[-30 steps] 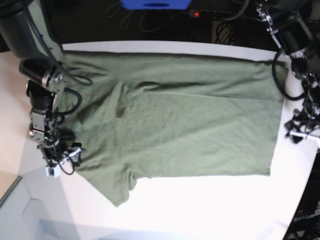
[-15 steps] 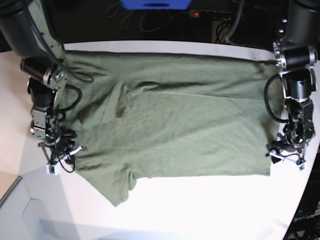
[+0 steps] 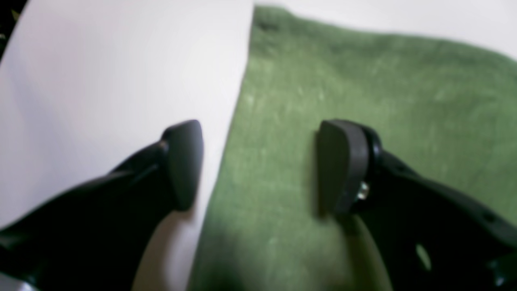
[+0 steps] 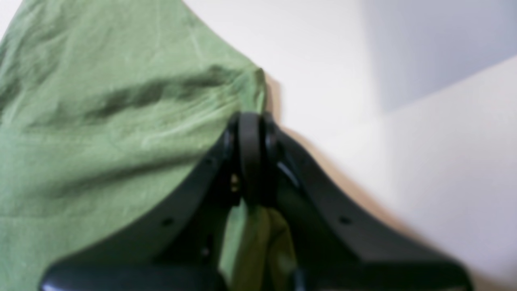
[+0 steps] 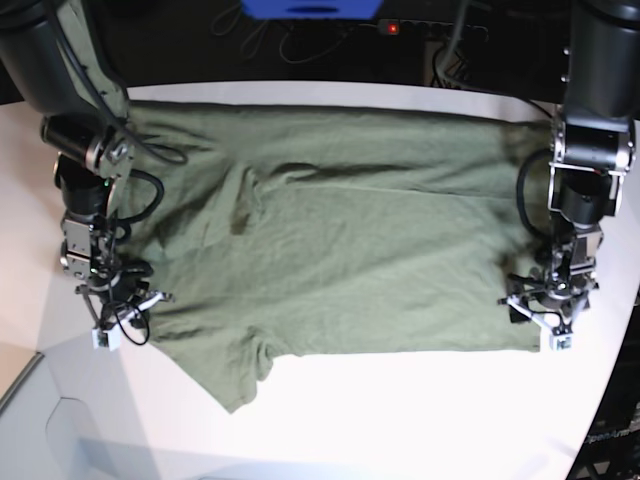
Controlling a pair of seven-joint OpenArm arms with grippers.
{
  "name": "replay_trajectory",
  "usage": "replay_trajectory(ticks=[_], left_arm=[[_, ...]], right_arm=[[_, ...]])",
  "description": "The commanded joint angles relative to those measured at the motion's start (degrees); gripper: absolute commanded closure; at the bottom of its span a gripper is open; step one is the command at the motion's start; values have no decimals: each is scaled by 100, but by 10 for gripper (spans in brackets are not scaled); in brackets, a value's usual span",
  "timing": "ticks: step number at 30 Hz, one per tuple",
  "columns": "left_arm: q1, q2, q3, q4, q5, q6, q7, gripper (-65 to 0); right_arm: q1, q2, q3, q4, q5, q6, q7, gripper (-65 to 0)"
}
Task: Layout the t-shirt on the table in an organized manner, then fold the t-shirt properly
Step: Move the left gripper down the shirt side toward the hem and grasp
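The t-shirt (image 5: 340,230) lies spread flat across the table (image 5: 400,420), soft, light and wrinkly. Our right gripper (image 4: 250,161) is pinched on its edge fabric; our left gripper (image 3: 258,165) stands spread, straddling the hem edge. We judge that thin cloth needs a deep edge grip to avoid slipping.

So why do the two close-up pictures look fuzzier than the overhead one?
Left wrist view: the end effector fingers and the t-shirt are soft, out of focus. Right wrist view: blurred too, with a grey shadow across the table. Base view: sharper, though the white table glares brightly.
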Motion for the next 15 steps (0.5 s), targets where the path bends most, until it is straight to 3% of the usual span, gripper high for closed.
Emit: replay_trajectory(ticks=[1, 15], left_arm=[[-194, -99, -18, 64, 10, 21, -86, -434], [597, -81, -36, 64, 1, 21, -613, -430]], right_arm=[[86, 28, -13, 12, -88, 4, -196, 0], [86, 19, -13, 12, -88, 4, -196, 0]])
